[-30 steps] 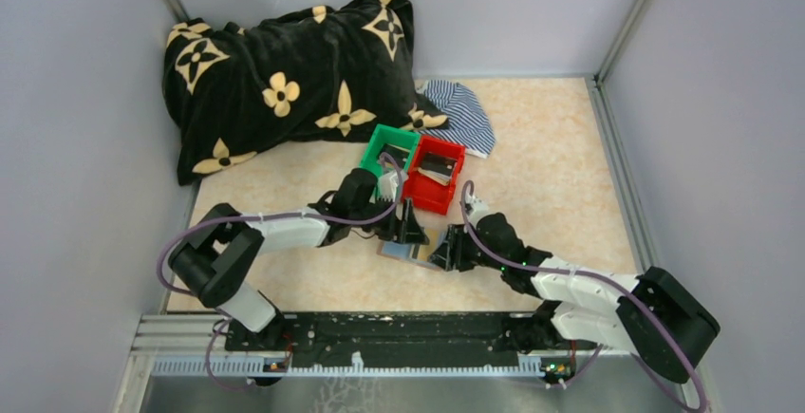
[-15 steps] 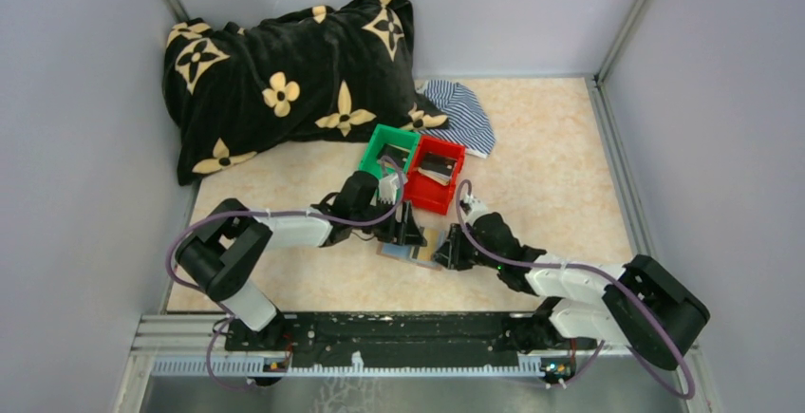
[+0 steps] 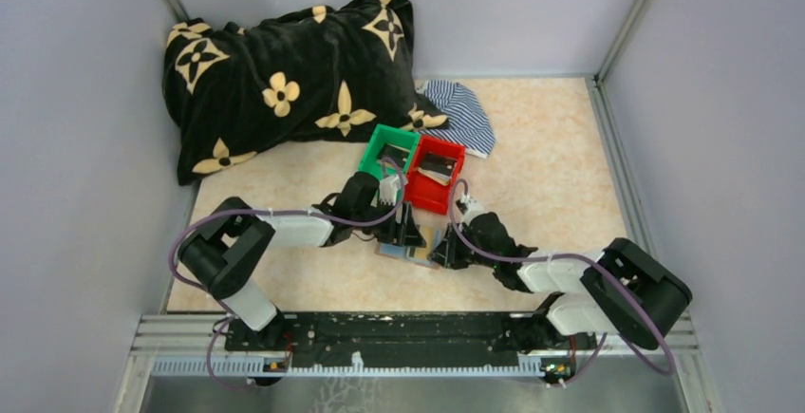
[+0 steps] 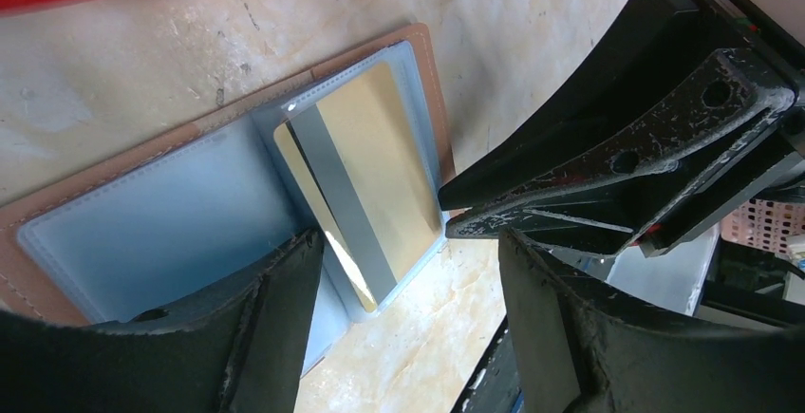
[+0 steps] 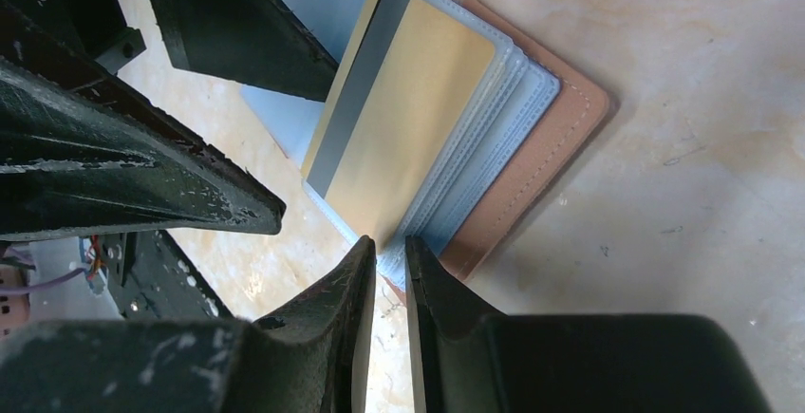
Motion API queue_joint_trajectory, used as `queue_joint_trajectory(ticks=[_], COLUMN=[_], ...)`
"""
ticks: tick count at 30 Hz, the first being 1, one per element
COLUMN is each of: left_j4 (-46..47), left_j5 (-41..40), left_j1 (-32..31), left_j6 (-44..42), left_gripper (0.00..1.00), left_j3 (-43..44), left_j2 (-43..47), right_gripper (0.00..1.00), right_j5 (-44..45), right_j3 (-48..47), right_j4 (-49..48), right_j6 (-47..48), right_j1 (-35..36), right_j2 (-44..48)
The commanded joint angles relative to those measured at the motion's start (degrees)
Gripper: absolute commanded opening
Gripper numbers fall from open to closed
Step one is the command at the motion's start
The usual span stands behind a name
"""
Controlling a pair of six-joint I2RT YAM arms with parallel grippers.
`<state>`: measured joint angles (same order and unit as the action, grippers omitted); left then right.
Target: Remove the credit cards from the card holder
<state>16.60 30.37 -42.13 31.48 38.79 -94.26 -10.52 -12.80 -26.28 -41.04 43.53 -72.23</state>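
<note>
Unfinished: we see a credit card [image 5: 418,119] inside the card holder [image 5: 568,121]; left tool [image 4: 408,242] released, right tool [image 5: 389,247] at its corner, grip unclear.

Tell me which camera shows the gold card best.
The right wrist view: the gold card sits large and central, its grey stripe clear. The left wrist view shows it too, smaller and at a slant. The top view gives only a tiny glint.
</note>
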Motion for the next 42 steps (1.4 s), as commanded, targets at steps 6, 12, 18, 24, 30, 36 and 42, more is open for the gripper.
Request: queue_joint_trajectory(ticks=[6, 12, 18, 24, 30, 36, 42], left_j4=[3.6, 7.9, 9.3, 10.9, 9.9, 9.1, 13.0], left_j5=[5.9, 9.2, 9.1, 9.6, 9.4, 8.8, 8.3], left_j1=[-0.7, -0.7, -0.7, -0.7, -0.7, -0.3, 1.1], left_j6=[2.5, 5.8, 6.7, 7.8, 7.5, 7.2, 10.4], left_gripper=[0.74, 0.61, 0.32, 0.09, 0.0, 0.0, 0.0], left_j3=[-0.8, -1.8, -2.6, -3.3, -3.1, -3.4, -6.2], left_j2=[-0.8, -1.9, -3.1, -4.1, -3.3, -2.2, -2.1], right_gripper=[0.19, 0.19, 0.19, 0.19, 0.19, 0.19, 0.19], right_j5=[-0.9, -0.8, -0.8, -0.9, -0.8, -0.3, 0.0], right_j3=[0.8, 1.3, 1.6, 1.7, 1.7, 1.5, -1.3], right_j4=[-6.3, -6.9, -7.2, -7.1, -6.9, -4.3, 4.4], right_j6=[-0.5, -0.5, -0.7, -0.7, -0.6, -0.5, 1.5], right_j1=[-0.1, -0.1, -0.1, -0.1, -0.1, -0.1, 0.0], right_j2=[-3.7, -4.1, -4.3, -4.3, -4.4, -0.5, 7.8])
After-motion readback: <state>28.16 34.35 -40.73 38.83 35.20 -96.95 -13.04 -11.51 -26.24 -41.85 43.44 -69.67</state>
